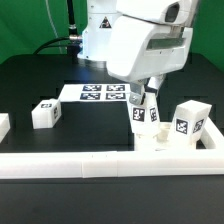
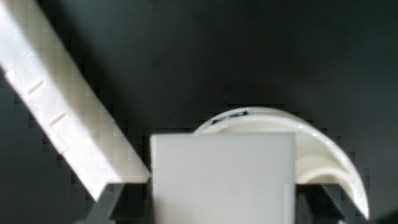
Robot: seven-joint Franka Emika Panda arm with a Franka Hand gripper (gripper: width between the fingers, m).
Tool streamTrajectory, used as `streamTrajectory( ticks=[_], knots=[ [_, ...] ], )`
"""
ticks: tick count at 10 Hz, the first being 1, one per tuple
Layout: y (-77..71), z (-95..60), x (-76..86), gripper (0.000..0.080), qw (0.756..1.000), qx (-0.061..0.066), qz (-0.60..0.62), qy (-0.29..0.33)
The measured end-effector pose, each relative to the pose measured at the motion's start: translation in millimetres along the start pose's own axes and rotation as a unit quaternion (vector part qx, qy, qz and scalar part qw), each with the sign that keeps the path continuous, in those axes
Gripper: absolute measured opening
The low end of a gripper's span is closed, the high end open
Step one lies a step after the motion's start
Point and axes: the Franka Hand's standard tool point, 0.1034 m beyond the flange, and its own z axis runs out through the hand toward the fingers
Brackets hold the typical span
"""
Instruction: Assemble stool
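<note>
End effector (image 2: 219,197) clamped on leg (image 2: 221,165), seat disc (image 2: 313,146) just beyond

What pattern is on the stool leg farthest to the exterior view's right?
A black-and-white square tag on the white leg; the exterior view shows it best.

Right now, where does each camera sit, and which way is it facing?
Exterior view: off the arm, raised, looking down over the white rail toward the marker board; shows the arm and its gripper holding a leg.
Wrist view: on the wrist, looking down past the fingers at the black table and round seat; of the arm, only fingers show.
Shared: the gripper's fingers and the held leg.
</note>
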Motion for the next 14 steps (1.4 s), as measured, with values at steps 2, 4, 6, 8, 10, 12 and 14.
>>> streamTrajectory(
  ticks=[2, 4, 6, 8, 10, 12, 14],
  knots=[
    [-2.2, 0.5, -2.3, 0.0337, 0.994, 0.011, 0.111, -0.005],
    [-8.3, 0.3, -3.0, 0.0337, 0.967, 0.033, 0.254, -0.014],
    [-10.2, -0.2, -2.2, 0.0337, 0.944, 0.048, 0.327, -0.015],
    [-10.0, -0.5, 0.1, 0.0337, 0.931, 0.047, 0.362, -0.009],
    [-11.2, -1.0, 1.5, 0.0337, 0.901, 0.052, 0.430, -0.011],
    [-10.2, 0.0, -0.8, 0.0337, 0.842, 0.069, 0.534, -0.016],
    [-8.3, 1.0, -3.2, 0.0337, 0.782, 0.095, 0.616, -0.020]
  ],
)
